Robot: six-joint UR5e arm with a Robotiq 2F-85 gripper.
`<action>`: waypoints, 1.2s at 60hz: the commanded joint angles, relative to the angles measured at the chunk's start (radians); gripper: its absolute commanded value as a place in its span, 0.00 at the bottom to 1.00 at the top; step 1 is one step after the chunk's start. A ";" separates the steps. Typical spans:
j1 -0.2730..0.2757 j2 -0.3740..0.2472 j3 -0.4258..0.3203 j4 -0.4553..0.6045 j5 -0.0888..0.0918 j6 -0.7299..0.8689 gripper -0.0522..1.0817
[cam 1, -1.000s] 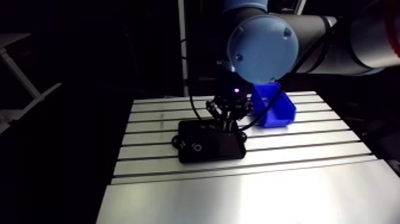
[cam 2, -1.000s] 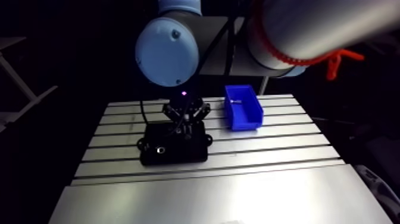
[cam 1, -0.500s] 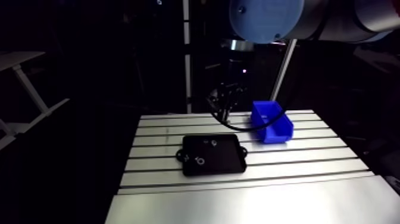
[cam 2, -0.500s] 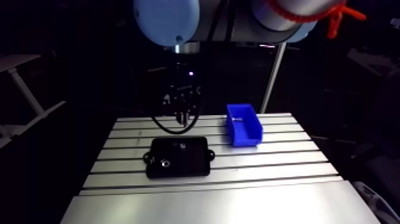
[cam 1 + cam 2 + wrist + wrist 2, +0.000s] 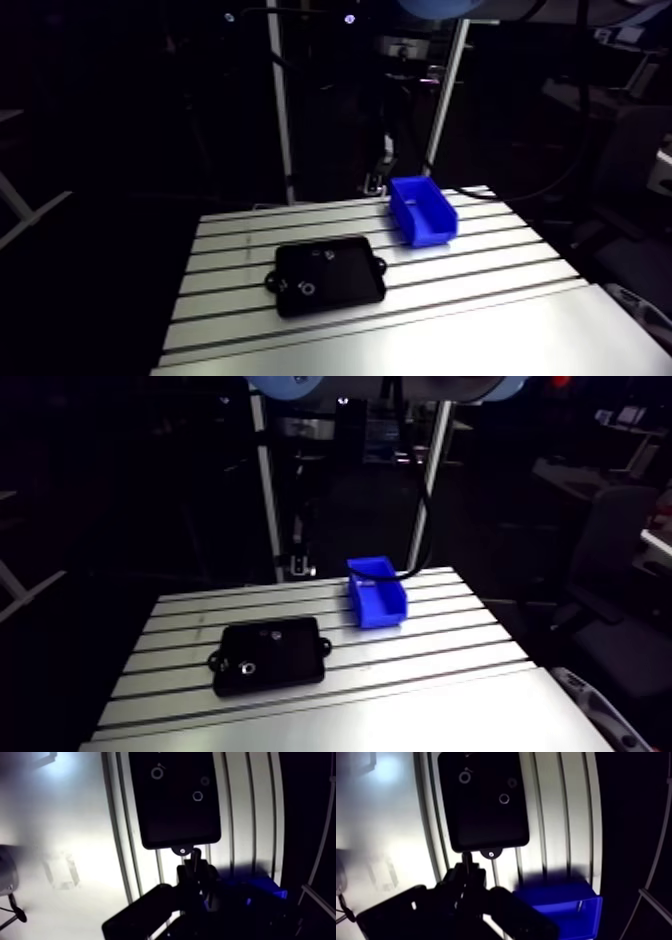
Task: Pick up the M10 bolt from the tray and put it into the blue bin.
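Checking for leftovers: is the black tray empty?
Not empty: three small ring-shaped parts lie in the black tray, seen in the wrist view.

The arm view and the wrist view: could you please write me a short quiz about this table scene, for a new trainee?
1. True or false: the blue bin stands on the table apart from the tray, not touching it.
2. What lies in the tray? A) small rings B) a screwdriver C) a folded cloth
3. Fill in the missing word: seen from the wrist, the tray lies ____ of the gripper, and the blue bin is close beside the gripper.

Key: 1 true; 2 A; 3 ahead.
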State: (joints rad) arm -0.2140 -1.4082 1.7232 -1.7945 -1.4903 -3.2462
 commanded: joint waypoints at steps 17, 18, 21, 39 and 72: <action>-0.140 0.089 -0.041 -0.153 -0.137 -0.350 0.95; -0.144 0.100 -0.045 -0.163 -0.140 -0.357 0.95; -0.149 0.111 -0.050 -0.166 -0.145 -0.362 0.95; -0.158 0.199 -0.111 -0.182 -0.155 -0.378 0.95; -0.150 0.319 -0.158 -0.224 -0.155 -0.345 0.95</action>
State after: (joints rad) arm -0.3637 -1.1399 1.5796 -1.9880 -1.6443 -3.6056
